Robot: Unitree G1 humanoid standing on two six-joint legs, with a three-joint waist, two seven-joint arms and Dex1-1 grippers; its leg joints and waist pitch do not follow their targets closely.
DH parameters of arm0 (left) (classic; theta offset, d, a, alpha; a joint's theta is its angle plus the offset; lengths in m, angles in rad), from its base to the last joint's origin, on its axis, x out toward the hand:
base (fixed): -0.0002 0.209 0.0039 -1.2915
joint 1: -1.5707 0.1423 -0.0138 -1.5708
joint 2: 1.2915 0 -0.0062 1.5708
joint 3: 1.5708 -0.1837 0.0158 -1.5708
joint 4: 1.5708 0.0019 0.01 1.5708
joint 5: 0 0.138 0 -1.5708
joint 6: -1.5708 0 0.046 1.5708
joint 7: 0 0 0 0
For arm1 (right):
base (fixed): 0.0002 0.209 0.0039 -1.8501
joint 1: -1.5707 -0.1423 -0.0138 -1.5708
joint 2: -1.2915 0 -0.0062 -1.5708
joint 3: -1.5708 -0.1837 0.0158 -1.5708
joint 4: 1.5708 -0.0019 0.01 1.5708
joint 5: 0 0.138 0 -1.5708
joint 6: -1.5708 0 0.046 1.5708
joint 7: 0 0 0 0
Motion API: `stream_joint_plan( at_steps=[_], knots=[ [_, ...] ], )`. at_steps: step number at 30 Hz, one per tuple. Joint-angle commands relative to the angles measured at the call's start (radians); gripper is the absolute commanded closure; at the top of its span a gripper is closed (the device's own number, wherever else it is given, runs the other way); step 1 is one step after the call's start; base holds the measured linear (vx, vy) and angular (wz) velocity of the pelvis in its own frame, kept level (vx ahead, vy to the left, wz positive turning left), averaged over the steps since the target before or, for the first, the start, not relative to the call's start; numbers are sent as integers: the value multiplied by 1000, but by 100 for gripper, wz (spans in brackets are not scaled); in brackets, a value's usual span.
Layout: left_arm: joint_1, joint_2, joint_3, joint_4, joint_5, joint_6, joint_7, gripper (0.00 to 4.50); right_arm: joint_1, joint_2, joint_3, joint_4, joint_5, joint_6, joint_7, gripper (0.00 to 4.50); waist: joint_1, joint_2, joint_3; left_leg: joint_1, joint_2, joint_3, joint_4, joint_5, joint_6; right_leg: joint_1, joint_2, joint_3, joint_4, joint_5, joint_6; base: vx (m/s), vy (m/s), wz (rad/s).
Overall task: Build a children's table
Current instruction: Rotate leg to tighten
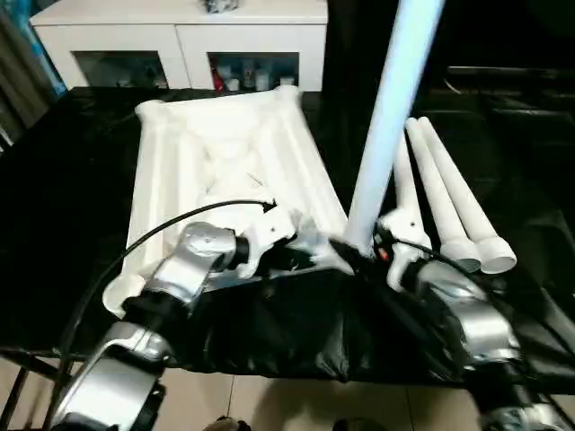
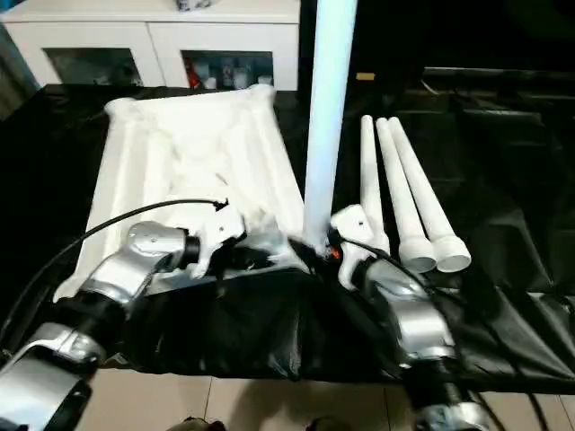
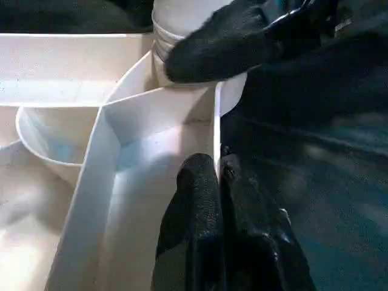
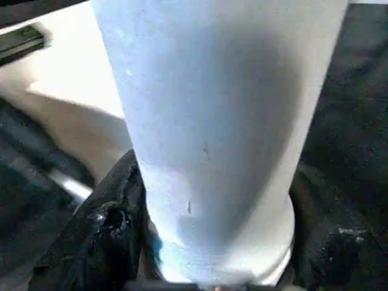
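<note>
Right tool: fingers set either side of the upright leg at its base; the wrist view shows a black finger against the tube on one flank and another at the far edge. Reads as a grip around the leg, jaws parted only as far as the tube's width.

Left tool: fingers pressed together, nearly no gap, pinching the thin outer wall of the tabletop just beside the near corner socket. It seems to be steadying the top.

Step in hand, by my reading: seating the first leg. The leg stands close to vertical, its lower end at the near right corner socket of the inverted top. From the left wrist view the tube's end sits at the socket mouth, with the right tool's finger wrapped over it; whether it is fully home I cannot tell.

Next move likely calls for keeping the tube square to the socket and pressing straight down while the left tool holds the top from sliding or tipping on the black-covered counter.

Outward: tabletop lies ribbed side up, centre-left. Three spare legs lie side by side to its right, flared ends towards the robot. White cabinet stands behind the counter.
</note>
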Motion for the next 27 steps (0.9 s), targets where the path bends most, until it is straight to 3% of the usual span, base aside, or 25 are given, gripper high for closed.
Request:
stream_joint_plan(
  at_steps=[1, 5, 12, 14, 16, 19, 22, 24, 27],
  knots=[
    [-17, -48, -14, 9, 10, 17, 63, 450, 8, 56, 63, 60, -16, 35, -27, 178, 1, -6, -51, 9, 49, -33, -73, -279, 26, 37, -86, 44, -93, -360, -200, 0, 0, 0],
    [-27, -95, -18, 28, 42, 29, 155, 450, -36, 147, 48, 140, -33, 6, -133, 178, -1, -1, -54, 9, 51, -33, -74, -273, 26, 36, -83, 45, -92, -317, -203, 0, 0, 0],
    [-18, -90, -43, 16, 55, 8, 128, 450, -61, 157, 67, 163, -76, -78, -141, 178, -1, 3, -52, 9, 51, -32, -77, -295, 30, 36, -84, 45, -93, -319, -202, 0, 0, 0],
    [-14, -70, -48, 12, 53, -10, 96, 450, -59, 137, 55, 148, -60, -95, -103, 108, -2, 3, -52, 9, 52, -33, -78, -304, 30, 37, -84, 46, -92, -321, -202, 0, 0, 0],
    [-14, -68, -47, 12, 54, -13, 92, 450, -59, 135, 54, 149, -62, -102, -99, 108, -2, 3, -55, 7, 51, -32, -76, -290, 36, 38, -84, 47, -90, -295, -208, 0, 0, 0],
    [-8, -35, -53, 5, 56, -52, 37, 450, -47, 91, 58, 103, -37, -83, -9, 73, 0, 3, -58, 4, 51, -31, -74, -253, 49, 42, -84, 47, -85, -230, -224, 0, 0, 0],
    [1, 5, -62, -6, 50, -97, -40, 450, -25, 27, 81, 43, -10, -63, 115, 53, 2, 0, -63, -1, 50, -28, -67, -183, 88, 50, -82, 44, -72, -104, -251, 0, 0, 0],
    [4, 21, -65, -11, 47, -107, -69, 450, -13, -2, 91, 19, 0, -58, 171, 44, 8, 2, -62, 0, 54, -26, -65, -164, 106, 50, -82, 42, -69, -74, -264, 0, 0, 0],
    [3, 41, -65, -14, 38, -141, -110, 450, 9, -62, 113, -19, 14, -49, 274, 44, 13, 3, -60, 4, 58, -25, -67, -189, 101, 48, -81, 41, -72, -114, -265, 0, 0, 0]
  ],
)
